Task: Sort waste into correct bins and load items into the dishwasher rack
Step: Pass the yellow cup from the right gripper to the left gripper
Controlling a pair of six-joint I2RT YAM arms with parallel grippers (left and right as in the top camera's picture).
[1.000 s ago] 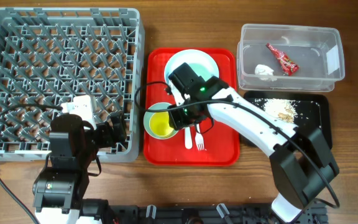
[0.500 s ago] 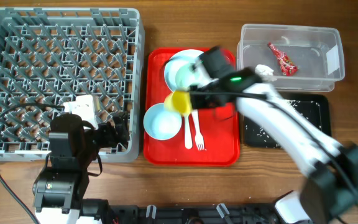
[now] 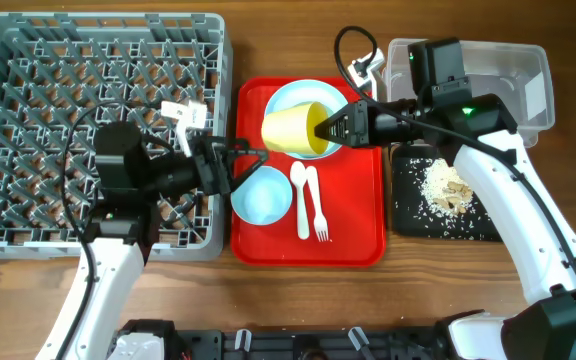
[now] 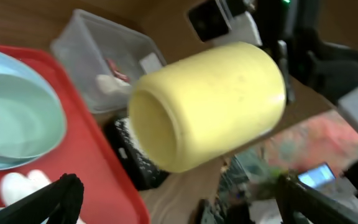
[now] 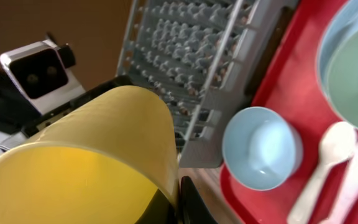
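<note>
Yellow cup [image 3: 290,128]: lies on its side in the air above the red serving tray [image 3: 353,245], its mouth towards the right arm and its base towards the left.
Right gripper [image 3: 320,128]: pinches the cup's rim, one finger inside the mouth.
Left gripper [image 3: 236,163]: fingers spread wide, just beside the cup's base and not touching it; it hangs over the near edge of the dishwasher rack [image 3: 98,60].
Under the cup: a white plate [image 3: 268,100] with a mint-green bowl [image 3: 303,95] in it, partly covered.
Also on the tray: a second bowl [image 3: 261,196], the spoon [image 3: 300,200] and the fork [image 3: 318,205], side by side.
Clear tub [image 4: 98,43]: holds the red wrapper [image 4: 118,70] and the napkin [image 4: 107,84]; the right arm hides most of it from overhead.
Black tray [image 3: 408,215]: holds the food scraps [image 3: 446,185].
</note>
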